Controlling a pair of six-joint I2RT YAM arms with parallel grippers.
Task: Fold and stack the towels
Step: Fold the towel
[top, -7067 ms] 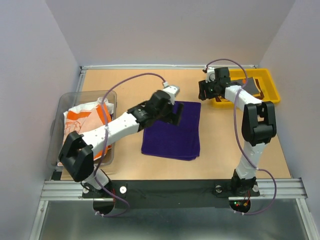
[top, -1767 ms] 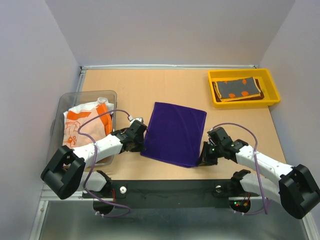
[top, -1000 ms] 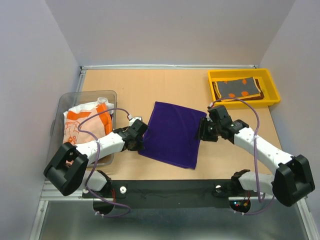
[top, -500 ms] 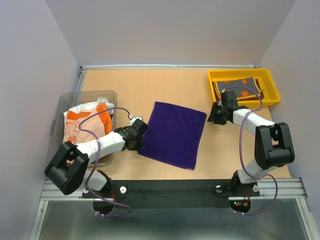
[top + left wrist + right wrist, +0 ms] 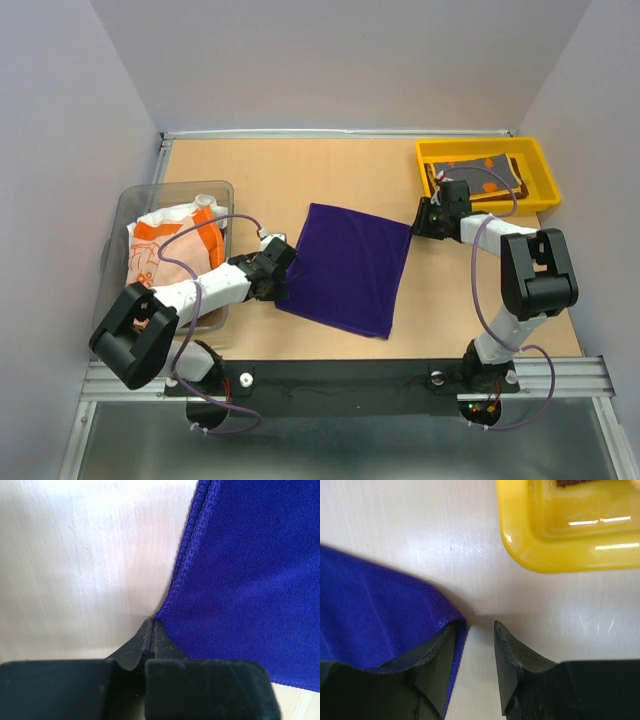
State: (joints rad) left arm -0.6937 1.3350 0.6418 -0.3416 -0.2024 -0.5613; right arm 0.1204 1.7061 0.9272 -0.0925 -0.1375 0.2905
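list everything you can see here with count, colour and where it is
purple towel: one, deep purple, flat on the table centre
patterned towel: one, orange and white, bunched in the bin
folded towels: a small stack, dark top with orange spots, brown beneath, in the tray
clear bin: one, see-through plastic, left side
yellow tray: one, yellow, far right corner
table: one, light wood
left pincer: one, black, shut on the purple towel's left edge
right pincer: one, black, open at the purple towel's far right corner, one finger on top of the cloth
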